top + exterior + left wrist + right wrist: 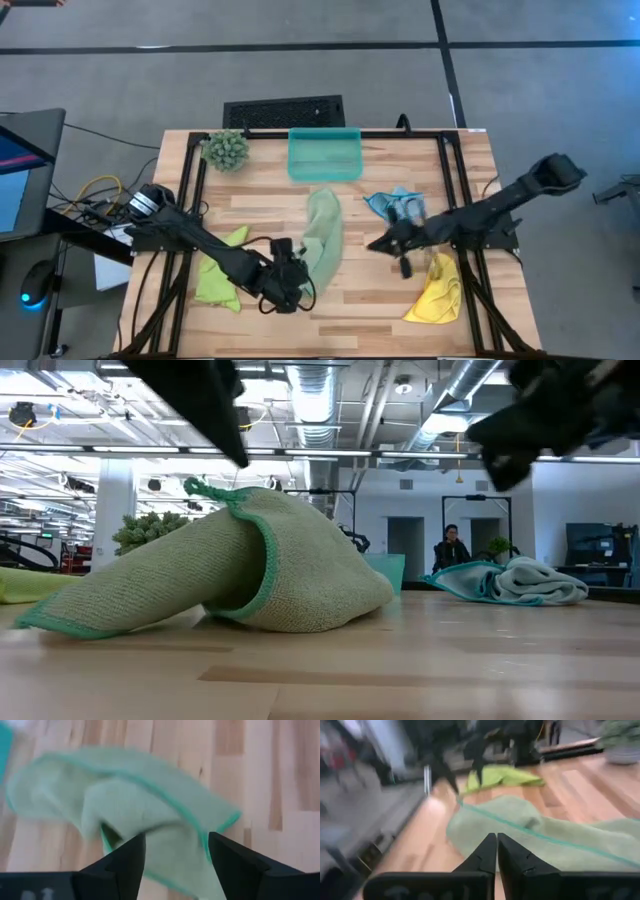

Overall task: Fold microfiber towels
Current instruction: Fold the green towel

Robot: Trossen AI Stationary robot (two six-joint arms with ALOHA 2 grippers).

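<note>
High view: pale sage towel (323, 236) lies at bench (350, 300) centre, loosely doubled, long and narrow; left pincer (288, 283) at its near end, right pincer (385, 243) just beside its other flank. Lime towel (220, 272), blue towel (398, 207), yellow towel (437, 292) lie crumpled, unfolded

Low view: sage towel (215, 575) humped, fold loose, teal-edged corner sticking up; judged step: first fold laid, needs flattening, then second fold

Left wrist view: left pincer (176, 851) fingers apart, clamping nothing, sage towel (135, 815) beyond

Right wrist view: right pincer (497, 851) fingers together, empty, above sage towel (530, 837)
</note>
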